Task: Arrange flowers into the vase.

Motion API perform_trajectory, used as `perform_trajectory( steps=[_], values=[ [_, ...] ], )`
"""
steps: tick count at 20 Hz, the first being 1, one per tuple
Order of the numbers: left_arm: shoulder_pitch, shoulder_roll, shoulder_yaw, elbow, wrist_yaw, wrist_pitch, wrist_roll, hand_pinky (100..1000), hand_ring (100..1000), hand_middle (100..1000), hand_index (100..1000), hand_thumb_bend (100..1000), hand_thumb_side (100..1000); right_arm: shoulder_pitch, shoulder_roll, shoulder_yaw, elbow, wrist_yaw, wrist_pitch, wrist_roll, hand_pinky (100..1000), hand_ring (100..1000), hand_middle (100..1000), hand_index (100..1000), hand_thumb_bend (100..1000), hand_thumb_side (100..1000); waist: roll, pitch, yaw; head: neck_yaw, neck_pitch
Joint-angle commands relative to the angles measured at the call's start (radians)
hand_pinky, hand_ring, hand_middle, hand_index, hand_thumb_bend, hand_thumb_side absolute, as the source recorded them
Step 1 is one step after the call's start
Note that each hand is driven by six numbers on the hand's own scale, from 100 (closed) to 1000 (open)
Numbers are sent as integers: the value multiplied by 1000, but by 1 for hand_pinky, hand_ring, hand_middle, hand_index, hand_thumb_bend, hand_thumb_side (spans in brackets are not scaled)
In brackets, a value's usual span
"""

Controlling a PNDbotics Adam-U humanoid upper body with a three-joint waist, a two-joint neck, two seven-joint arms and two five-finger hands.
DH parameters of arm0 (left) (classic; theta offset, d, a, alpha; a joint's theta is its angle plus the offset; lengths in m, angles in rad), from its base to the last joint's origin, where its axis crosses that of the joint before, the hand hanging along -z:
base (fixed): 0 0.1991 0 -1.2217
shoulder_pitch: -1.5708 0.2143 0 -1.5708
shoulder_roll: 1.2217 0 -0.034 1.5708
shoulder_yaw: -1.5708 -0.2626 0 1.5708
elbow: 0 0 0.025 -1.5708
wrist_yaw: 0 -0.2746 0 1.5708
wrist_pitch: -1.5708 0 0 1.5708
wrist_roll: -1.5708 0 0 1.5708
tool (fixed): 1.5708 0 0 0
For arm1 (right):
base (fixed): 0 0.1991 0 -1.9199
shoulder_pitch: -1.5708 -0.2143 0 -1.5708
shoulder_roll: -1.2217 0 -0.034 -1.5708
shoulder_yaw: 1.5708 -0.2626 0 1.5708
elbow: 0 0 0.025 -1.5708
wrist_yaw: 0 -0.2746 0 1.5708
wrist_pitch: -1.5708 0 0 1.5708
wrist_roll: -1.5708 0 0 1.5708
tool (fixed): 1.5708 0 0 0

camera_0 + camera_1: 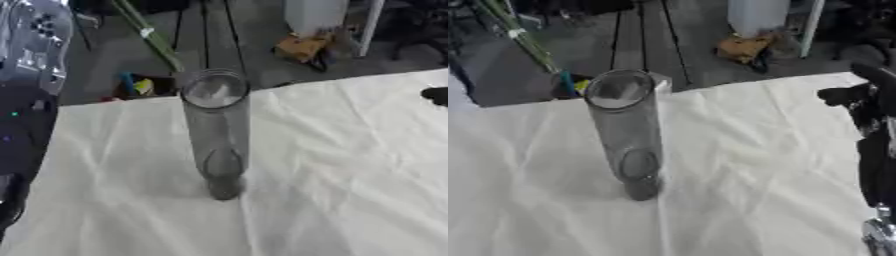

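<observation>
Glass vase (216,131) is the thing to worry about here: tall, clear, narrow cylinder standing upright in the middle of the bench (350,175), on a wrinkled white cloth (745,165). My guess is it's smooth and slippery, breakable, and tippy because it's so tall for its base, and the soft cloth under it won't help. I wouldn't grab the vase at all, just leave it standing.

Green flower stems (154,36) come down at a slant from the upper left, lower end right by the far side of the vase mouth; I can't tell if it's already inside the rim or just behind it. Stems look thin and bendy, probably light, so the sensible place to hold them is partway up the stalk, not at the blooms, which aren't visible anyway. What's holding them up top isn't visible either.

Left arm (31,75) fills the left edge, but its hand doesn't show. Right hand (846,94) sits at the right edge over the cloth, well apart from the vase, holding nothing; can't tell whether its fingers are curled or straight.

Past the bench there's floor clutter, something yellow and blue (138,86) and a tan lump (302,47), none of it in the way.
</observation>
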Motion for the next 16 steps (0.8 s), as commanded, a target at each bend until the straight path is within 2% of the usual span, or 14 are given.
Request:
perform_trajectory(
  steps=[1,10,16],
  values=[
    [-27,5,2,-17,-6,-17,-31,100,100,100,111,207,644,-13,-10,0,-19,-10,-2,6,825,683,512,836,100,902,8,-13,-3,3,-11],
    [-26,-11,-13,-12,-32,-40,-101,100,100,100,112,206,638,-17,-10,2,-19,-13,-2,10,827,683,511,836,100,897,14,-5,-12,8,-7],
    [-29,-20,-10,-20,-66,-66,-147,100,100,100,112,208,624,-22,-9,4,-19,-14,-2,15,829,683,510,837,100,894,22,6,-25,19,-14]
  ],
)
